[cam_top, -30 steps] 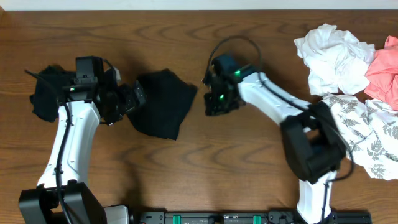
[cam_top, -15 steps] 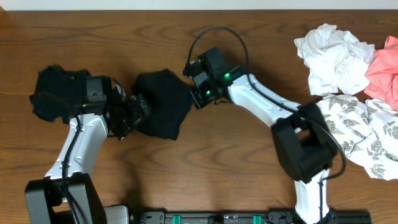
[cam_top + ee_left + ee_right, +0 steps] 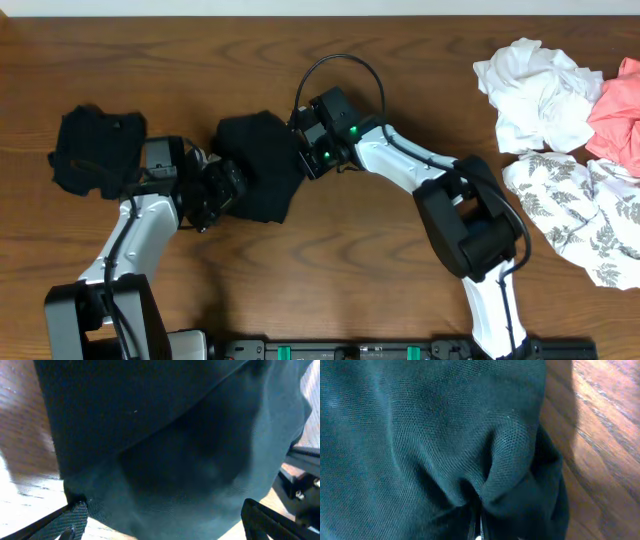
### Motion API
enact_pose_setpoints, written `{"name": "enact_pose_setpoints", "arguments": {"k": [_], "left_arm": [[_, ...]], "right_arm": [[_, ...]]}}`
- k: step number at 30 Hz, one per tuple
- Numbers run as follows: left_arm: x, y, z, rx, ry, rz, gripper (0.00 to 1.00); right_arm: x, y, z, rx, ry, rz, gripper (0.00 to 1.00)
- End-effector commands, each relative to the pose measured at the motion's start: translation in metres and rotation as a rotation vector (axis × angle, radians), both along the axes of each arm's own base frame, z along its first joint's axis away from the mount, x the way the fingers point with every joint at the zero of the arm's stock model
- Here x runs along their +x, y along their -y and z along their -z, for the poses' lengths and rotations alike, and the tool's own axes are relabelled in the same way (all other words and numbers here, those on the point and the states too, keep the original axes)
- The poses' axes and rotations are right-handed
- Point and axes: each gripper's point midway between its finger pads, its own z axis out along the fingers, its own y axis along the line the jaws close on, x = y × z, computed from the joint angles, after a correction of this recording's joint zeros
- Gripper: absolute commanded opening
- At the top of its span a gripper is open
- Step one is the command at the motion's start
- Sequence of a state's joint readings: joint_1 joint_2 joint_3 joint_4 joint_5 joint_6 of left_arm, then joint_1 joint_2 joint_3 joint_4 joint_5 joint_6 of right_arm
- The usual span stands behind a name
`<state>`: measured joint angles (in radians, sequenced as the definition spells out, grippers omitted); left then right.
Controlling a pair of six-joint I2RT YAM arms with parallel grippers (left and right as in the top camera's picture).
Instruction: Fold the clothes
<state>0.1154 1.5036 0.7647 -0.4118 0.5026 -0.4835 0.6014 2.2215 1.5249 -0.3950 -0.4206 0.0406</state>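
One black shirt (image 3: pixel 262 170), crumpled, centre-left on the table (image 3: pixel 400 60).
We see the right gripper (image 3: pixel 304 157) pinching a fold at its right edge; left gripper (image 3: pixel 224 187) gapes wide over its left side.

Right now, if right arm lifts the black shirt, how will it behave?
Likely floppy: the black shirt bunches into a soft ridge at the right gripper. Probably light, draping and trailing. Knit weave looks grippy, unlikely to slip.

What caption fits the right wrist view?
Close-up: right gripper pinching a fold of the black shirt, table at right.
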Motion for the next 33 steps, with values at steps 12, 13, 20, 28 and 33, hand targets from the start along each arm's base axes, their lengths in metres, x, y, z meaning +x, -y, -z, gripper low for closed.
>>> {"name": "enact_pose_setpoints", "arguments": {"k": [12, 13, 20, 28, 33], "left_arm": [[-0.001, -0.008, 0.010, 0.039, -0.001, -0.025, 0.98], [-0.002, -0.008, 0.010, 0.042, -0.004, -0.027, 0.98], [-0.005, -0.008, 0.020, 0.042, -0.039, -0.024, 0.98], [-0.004, -0.006, 0.047, 0.040, -0.092, -0.023, 0.98], [0.018, 0.016, 0.056, -0.033, -0.021, 0.027, 0.98]], "right_arm": [[-0.014, 0.006, 0.043, -0.072, -0.092, 0.031, 0.04], [-0.014, 0.006, 0.043, -0.072, -0.093, 0.032, 0.04], [-0.015, 0.008, 0.044, -0.079, -0.102, 0.032, 0.03], [-0.018, 0.009, 0.045, -0.083, -0.115, 0.031, 0.02], [-0.021, 0.007, 0.044, -0.071, -0.129, 0.022, 0.02]]}}
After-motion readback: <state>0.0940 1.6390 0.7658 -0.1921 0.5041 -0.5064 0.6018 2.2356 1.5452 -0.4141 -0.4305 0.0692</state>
